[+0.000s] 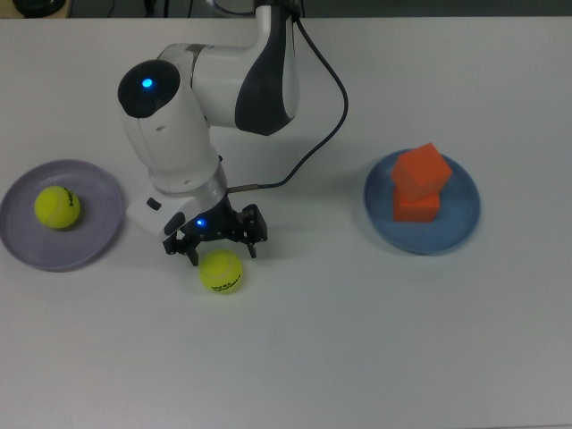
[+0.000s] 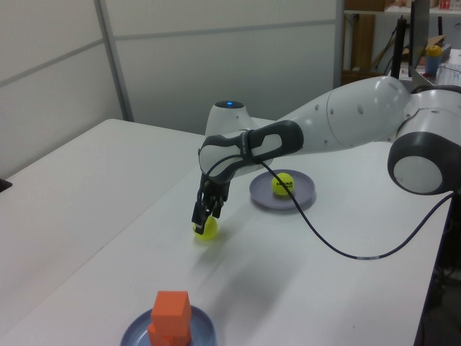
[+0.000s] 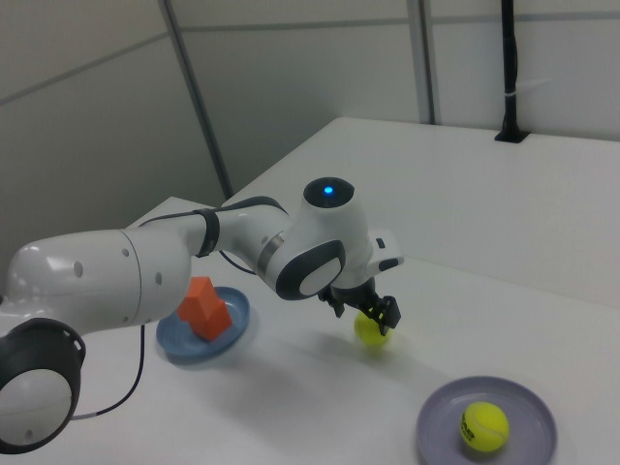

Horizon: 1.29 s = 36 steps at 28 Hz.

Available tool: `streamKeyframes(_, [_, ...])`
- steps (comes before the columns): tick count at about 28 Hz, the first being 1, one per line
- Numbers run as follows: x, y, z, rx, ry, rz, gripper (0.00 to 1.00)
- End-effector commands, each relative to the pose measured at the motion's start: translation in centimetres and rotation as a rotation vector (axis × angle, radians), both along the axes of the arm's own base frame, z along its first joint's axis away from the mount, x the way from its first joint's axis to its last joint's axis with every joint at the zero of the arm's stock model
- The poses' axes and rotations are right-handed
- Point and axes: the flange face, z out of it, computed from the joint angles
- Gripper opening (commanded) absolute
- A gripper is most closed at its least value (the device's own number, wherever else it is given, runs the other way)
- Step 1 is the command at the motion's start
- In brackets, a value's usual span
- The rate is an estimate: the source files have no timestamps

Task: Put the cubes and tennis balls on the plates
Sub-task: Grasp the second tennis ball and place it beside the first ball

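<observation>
Two orange cubes [image 1: 419,182] [image 2: 171,313] [image 3: 205,308] are stacked on the blue plate [image 1: 465,214] [image 2: 203,333] [image 3: 235,315] at the top view's right. One tennis ball [image 1: 57,206] [image 2: 283,184] [image 3: 483,426] lies on the lavender plate [image 1: 98,232] [image 2: 306,193] [image 3: 533,407] at the top view's left. The other tennis ball [image 1: 222,272] [image 2: 207,228] [image 3: 370,330] rests on the table. My gripper [image 1: 221,248] [image 2: 202,220] [image 3: 364,312] is open, low over this ball, a finger on each side of it.
A black cable [image 1: 332,98] runs from the gripper across the white table [image 1: 357,340] toward its far edge. A wall and a metal post [image 2: 112,61] stand behind the table in the left view.
</observation>
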Motion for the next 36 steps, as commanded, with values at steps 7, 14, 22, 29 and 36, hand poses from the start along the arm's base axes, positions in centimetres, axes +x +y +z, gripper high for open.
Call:
streamKeyframes(7, [0.8,0.4,-2.5,-0.035,-0.033,0.003,0.97])
streamKeyframes(14, [0.8,0.3,-2.4,-0.037,-0.036,0.01,0.29])
streamKeyframes(22, [1.0,-0.4,1.1,-0.028,-0.086,0.021,0.0])
streamKeyframes(29, [0.9,-7.6,6.9,-0.046,-0.134,-0.078,0.0])
streamKeyframes(36, [0.8,-14.9,6.4,-0.09,-0.127,-0.153,0.0])
